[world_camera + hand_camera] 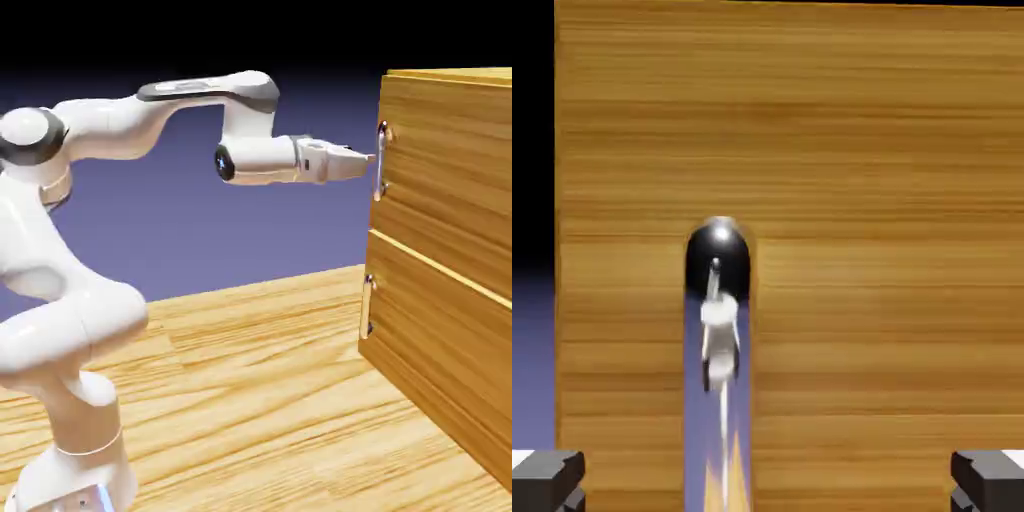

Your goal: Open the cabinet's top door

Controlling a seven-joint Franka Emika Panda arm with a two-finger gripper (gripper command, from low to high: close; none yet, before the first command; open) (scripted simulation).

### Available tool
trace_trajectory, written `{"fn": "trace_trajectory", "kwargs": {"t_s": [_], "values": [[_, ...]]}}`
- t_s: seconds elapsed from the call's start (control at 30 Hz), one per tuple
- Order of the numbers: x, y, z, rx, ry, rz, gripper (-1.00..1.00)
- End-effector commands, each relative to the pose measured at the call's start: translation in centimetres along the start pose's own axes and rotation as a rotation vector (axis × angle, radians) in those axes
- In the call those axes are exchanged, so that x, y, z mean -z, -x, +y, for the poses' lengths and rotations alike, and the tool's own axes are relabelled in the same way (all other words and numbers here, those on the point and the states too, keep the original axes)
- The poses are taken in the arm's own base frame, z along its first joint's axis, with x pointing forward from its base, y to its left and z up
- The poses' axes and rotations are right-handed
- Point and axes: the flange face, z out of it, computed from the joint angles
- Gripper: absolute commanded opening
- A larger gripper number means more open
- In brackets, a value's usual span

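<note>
At the near edge of the cabinet (455, 72), the upright handle (380, 165) of the top door (450, 170) is placed just ahead of the gripper (371, 158), toward the exterior view's right. The arm (190, 105) is stretched out nearly level at the height of this handle, above the lower handle (367, 305), so the upper one is judged to be the one aimed at. In the exterior view the fingertips are seen close against the bar; whether it is touched cannot be told.

The bar's long axis is set vertically, while the two fingertips (547, 482) are shown side by side in the hand view, one at each lower corner. The handle is thus crossed by the line of closing, as is wanted for a grip. It is seen between them but off centre, nearer the fingertip at that view's left, and by a closing made from here it would probably be met on that side first; a small sideways correction may be called for.

The gripper is spread wide, and nothing is held in it. The door is seen closed. Before any pull can be made, the bar has to be brought properly between the fingers and pinched; if they are closed too shallowly, it could be slipped off.
</note>
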Motion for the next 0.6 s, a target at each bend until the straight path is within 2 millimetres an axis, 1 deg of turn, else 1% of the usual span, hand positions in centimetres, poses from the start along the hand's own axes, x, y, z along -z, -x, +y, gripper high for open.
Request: {"fn": "trace_trajectory", "kwargs": {"t_s": [0.0,0.03,0.2,0.23,0.27,0.3,0.57], "values": [[-0.4,0.7,0.1,-0.002,-0.002,0.003,1.0],[-0.4,0.7,0.1,-0.002,-0.002,0.003,1.0],[-5.2,0.7,0.1,-0.001,-0.002,0.003,1.0],[-5.4,0.7,0.1,-0.002,-0.002,0.003,1.0],[-5.4,0.7,0.1,-0.002,-0.002,0.003,-1.0],[-5.4,0.7,0.1,-0.002,-0.002,0.003,-1.0],[-0.3,-0.5,1.4,-0.002,-0.073,-0.068,-1.0]]}}
